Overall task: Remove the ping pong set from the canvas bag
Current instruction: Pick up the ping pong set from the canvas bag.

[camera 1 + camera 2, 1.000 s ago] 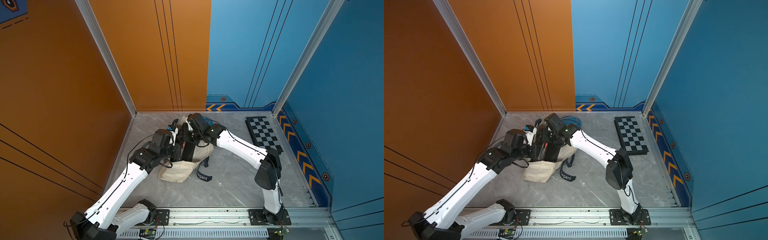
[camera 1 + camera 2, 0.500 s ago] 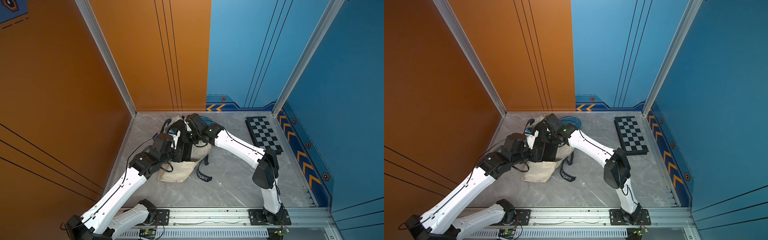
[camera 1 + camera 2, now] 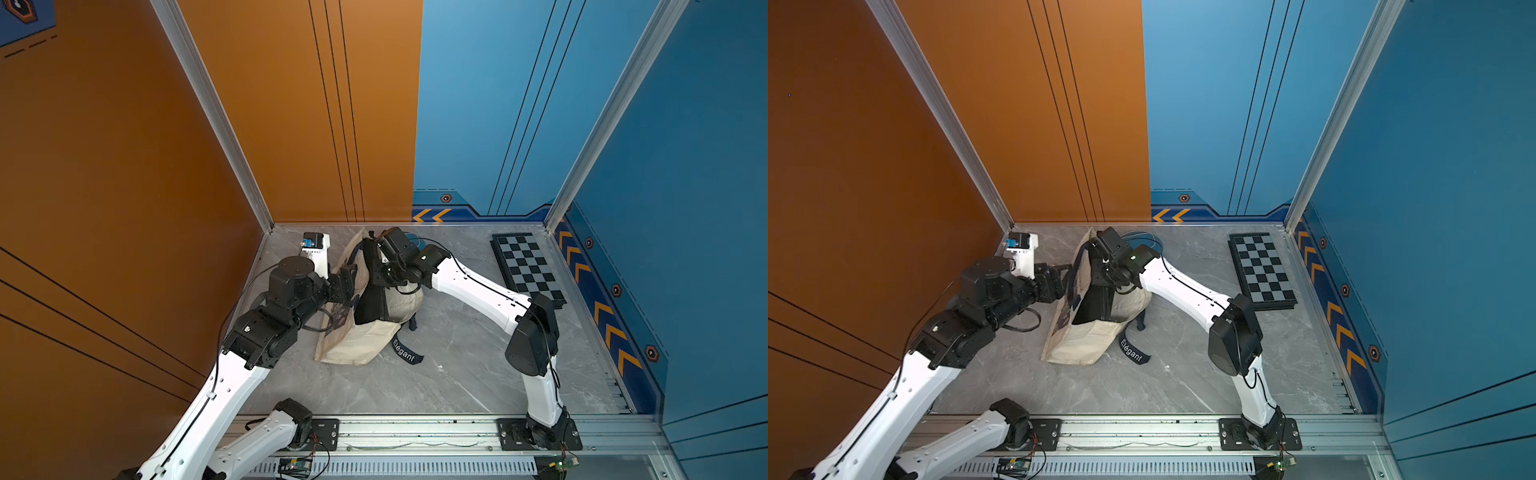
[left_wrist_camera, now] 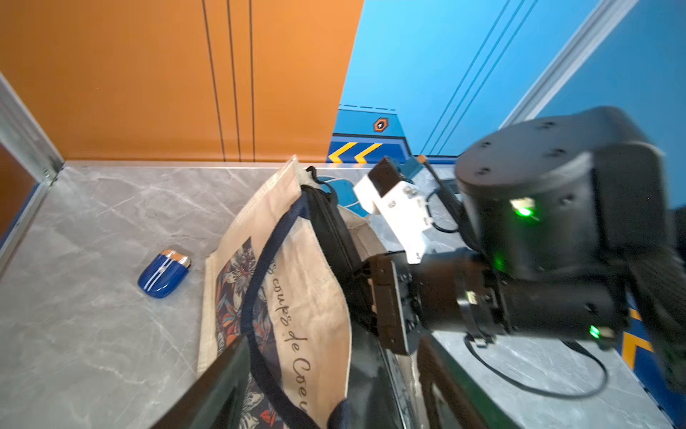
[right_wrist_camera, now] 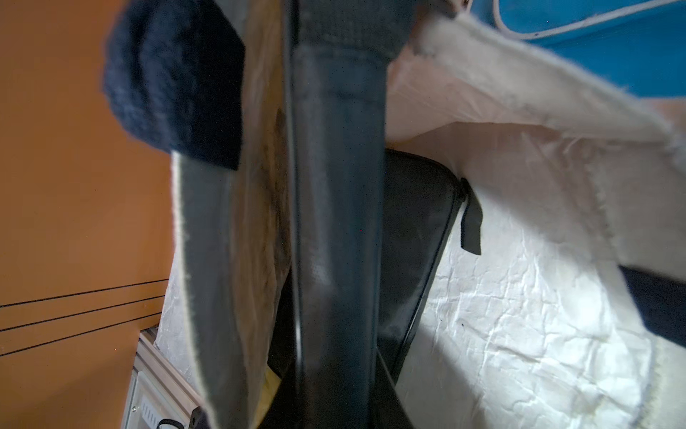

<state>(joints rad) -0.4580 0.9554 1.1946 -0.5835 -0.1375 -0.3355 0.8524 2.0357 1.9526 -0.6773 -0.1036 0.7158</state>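
Noted in left wrist view only: small blue striped item [image 4: 163, 275] lying on surface [image 4: 92, 315], just beside bag [image 4: 312, 282], on the side away from right claw [image 3: 376, 279]. Noted in both top views only: chessboard [image 3: 525, 270], well apart from both claws, out past right arm's elbow; lettered strap [image 3: 403, 352] flat on surface, trailing from bag toward robot's base. Noted in right wrist view only: bag's crinkled white lining, and black case [image 5: 419, 241] with zip pull inside it.

Left arm: stretched high and forward, forearm near level, left claw [image 3: 1064, 277] side-on at bag's printed wall. Fingers apart, bag's rim and navy handle [image 4: 260, 297] between them; touching or not, cannot tell.

Right arm: elbow raised, forearm sloping down, right claw pointed down into bag's mouth. Fingertips blurred, in among fabric; nearly shut, clamped on something.

Bag on surface between both claws, mouth end raised and open. Case inside bag, on edge, top at mouth, directly at right claw, just past fabric wall from left claw.
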